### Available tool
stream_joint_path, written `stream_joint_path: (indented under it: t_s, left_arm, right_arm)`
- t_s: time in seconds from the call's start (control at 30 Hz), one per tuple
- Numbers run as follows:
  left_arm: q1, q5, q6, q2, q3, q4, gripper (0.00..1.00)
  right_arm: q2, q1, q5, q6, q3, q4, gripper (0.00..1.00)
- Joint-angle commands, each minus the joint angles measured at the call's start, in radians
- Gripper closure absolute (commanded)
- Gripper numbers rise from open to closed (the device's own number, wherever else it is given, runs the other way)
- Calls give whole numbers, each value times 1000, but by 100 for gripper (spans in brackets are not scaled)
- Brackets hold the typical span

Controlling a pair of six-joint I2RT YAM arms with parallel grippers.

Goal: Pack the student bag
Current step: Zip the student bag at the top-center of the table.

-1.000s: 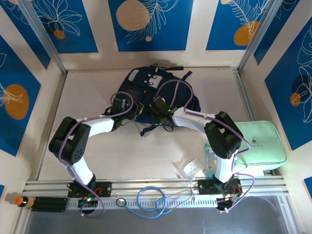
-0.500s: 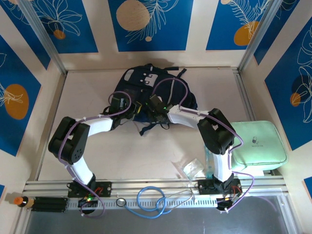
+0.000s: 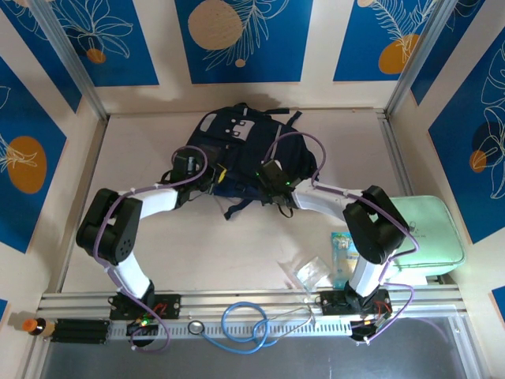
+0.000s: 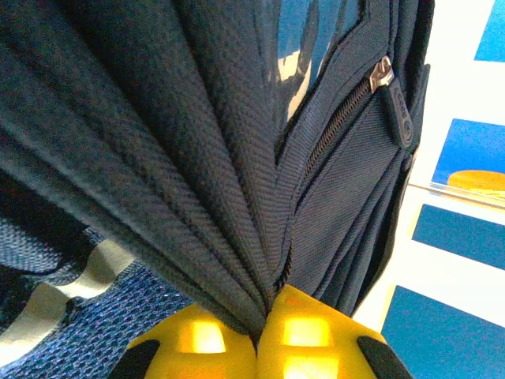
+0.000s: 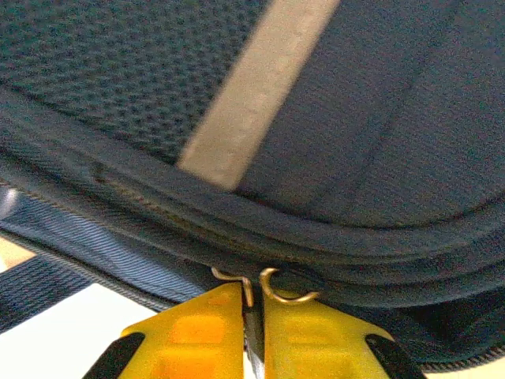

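Navy student bag (image 3: 237, 138), slumped far centre, bunched

We see bare bench (image 3: 237, 245) open between the left arm (image 3: 150, 201) and right arm (image 3: 327, 200), which fence the near edge of the student bag (image 3: 237, 148), while a mint case (image 3: 430, 233) and clear packet (image 3: 309, 272) crowd the right near corner.

No legible text; embossing on the zipper pull (image 4: 398, 114) and mark on the mint case (image 3: 435, 237) unreadable.
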State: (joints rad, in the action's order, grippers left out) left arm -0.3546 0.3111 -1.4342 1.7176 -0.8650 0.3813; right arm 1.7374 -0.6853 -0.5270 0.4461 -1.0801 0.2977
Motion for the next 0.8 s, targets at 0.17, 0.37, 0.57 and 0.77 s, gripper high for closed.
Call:
stream_joint_path:
  t_s: [0.17,0.37,0.57,0.77]
  left_arm:
    - [86,-30,114,5,-47,-51,100]
    - [104,-53,215,-80,-15,-142,63]
    - [122,-67,233,-257,132,-206,51]
    - [123,-68,173,-421,267,-231,47]
  right_arm:
    - [-33,52,-105,39,-25,57,100]
    - [6,-2,129,-66,-142,9,100]
    - [73,-83,296,-27,-224,-26,100]
    - [109,-132,465,30,-254,-99,100]
